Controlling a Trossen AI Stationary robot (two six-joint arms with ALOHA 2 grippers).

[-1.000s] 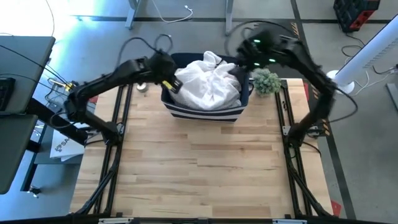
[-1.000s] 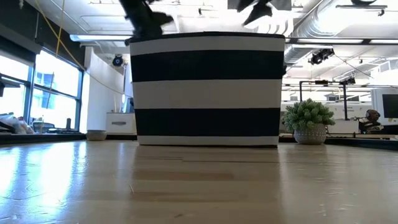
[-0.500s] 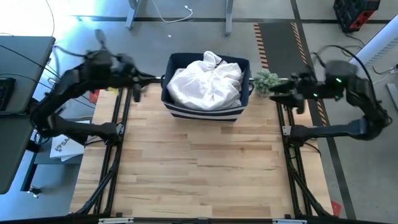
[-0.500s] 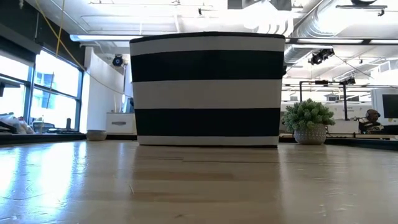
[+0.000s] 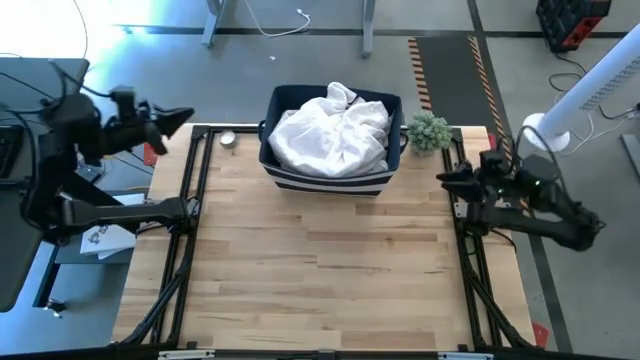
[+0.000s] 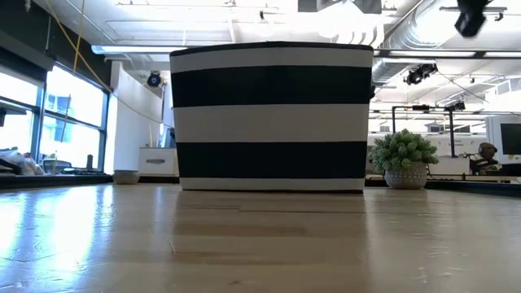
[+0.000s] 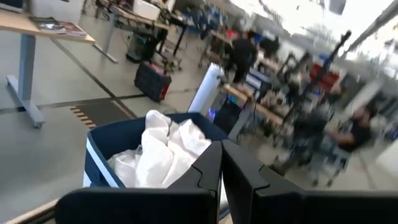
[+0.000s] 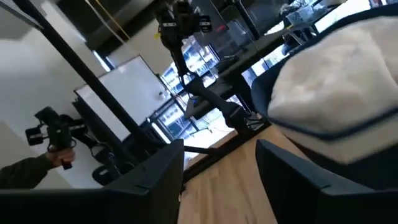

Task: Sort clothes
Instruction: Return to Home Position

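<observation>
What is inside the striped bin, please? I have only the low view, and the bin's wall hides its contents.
Observer: White clothes are heaped in the bin, and the pile rises above its rim.
Operator: Thank you. Where is the left arm?
Observer: The left gripper is shut and holds nothing. It sits just off the far left corner of the table.
Operator: And the right one?
Observer: The right gripper is open and empty. It hangs over the table's right edge, well apart from the bin.
</observation>
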